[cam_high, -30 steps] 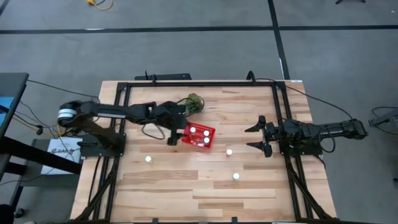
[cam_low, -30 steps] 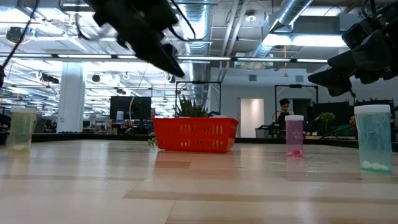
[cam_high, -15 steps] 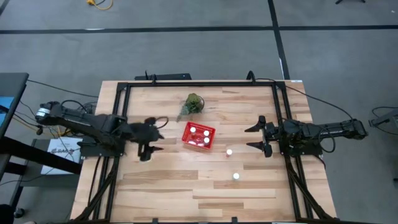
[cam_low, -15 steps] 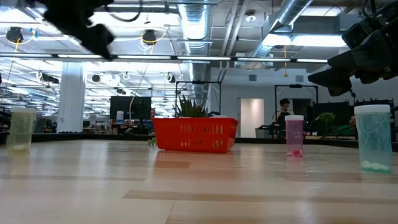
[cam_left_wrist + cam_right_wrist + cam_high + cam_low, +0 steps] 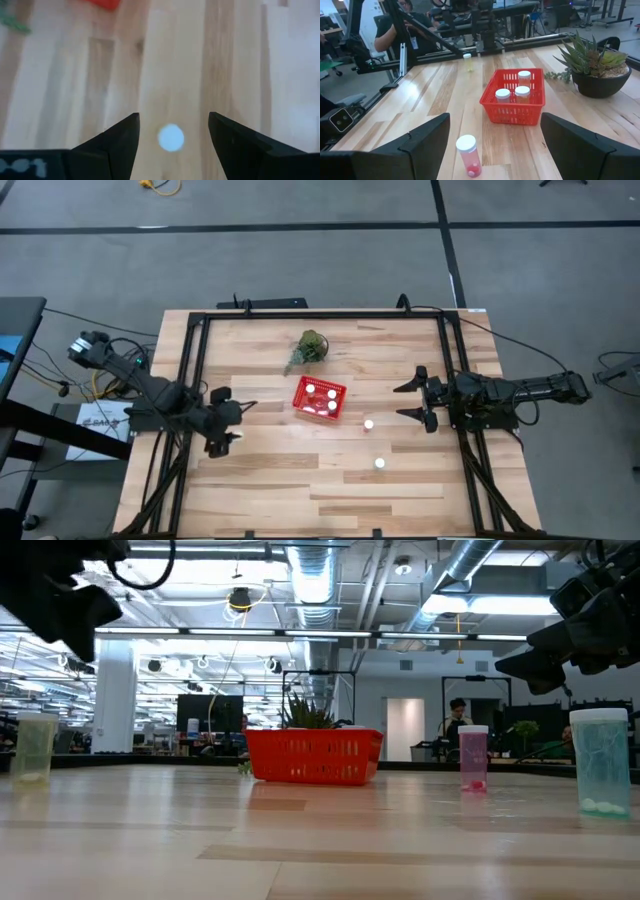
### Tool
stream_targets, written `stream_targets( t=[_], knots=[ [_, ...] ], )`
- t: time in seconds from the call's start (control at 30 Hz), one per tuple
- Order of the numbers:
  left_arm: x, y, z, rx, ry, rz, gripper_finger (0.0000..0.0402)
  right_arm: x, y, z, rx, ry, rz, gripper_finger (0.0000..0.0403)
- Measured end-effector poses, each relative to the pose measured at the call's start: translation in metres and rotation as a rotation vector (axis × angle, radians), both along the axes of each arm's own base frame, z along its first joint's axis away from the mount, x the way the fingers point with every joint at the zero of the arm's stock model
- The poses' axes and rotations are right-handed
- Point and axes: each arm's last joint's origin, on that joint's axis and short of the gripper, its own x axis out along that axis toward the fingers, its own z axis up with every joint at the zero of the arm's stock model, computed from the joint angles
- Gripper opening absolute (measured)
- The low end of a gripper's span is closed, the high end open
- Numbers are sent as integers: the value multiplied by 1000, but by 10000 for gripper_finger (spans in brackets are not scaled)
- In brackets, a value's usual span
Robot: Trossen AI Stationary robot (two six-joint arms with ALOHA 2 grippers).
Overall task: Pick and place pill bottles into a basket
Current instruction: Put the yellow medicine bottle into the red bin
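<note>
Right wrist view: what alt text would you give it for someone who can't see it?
A red basket on a wooden table holds three white-capped pill bottles, framed by the right gripper and its open dark fingers. A fourth bottle stands nearer, a potted plant sits beside the basket, and a person is beyond.

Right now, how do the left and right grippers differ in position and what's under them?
The left gripper hangs over the table's left part with a pill bottle below its open fingers; the right gripper waits at the table's right edge, with nothing between its open fingers. The left one points mostly down; the right one faces the red basket. Both are open and hold nothing.
</note>
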Motion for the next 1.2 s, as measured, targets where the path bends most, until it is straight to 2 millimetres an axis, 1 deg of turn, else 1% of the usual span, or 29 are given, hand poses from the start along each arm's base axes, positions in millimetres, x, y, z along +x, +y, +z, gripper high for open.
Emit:
stream_targets(
  t=[0.13,0.43,0.57,0.7,1.0,1.07,1.2],
  knots=[
    [2,-7,-10,-9,89,10,226,0,0,0,0,0,0,306],
    [19,-20,-44,52,300,-15,226,0,0,0,0,0,0,306],
    [24,-23,-56,104,351,-40,226,0,0,0,0,0,0,306],
    [26,-24,-58,138,348,-57,226,0,0,0,0,0,0,306],
    [28,-24,-56,134,312,-59,223,0,0,0,0,0,0,306],
    [28,-24,-56,132,306,-62,214,0,0,0,0,0,0,306],
    [28,-24,-56,134,306,-68,176,0,0,0,0,0,0,306]
  ],
)
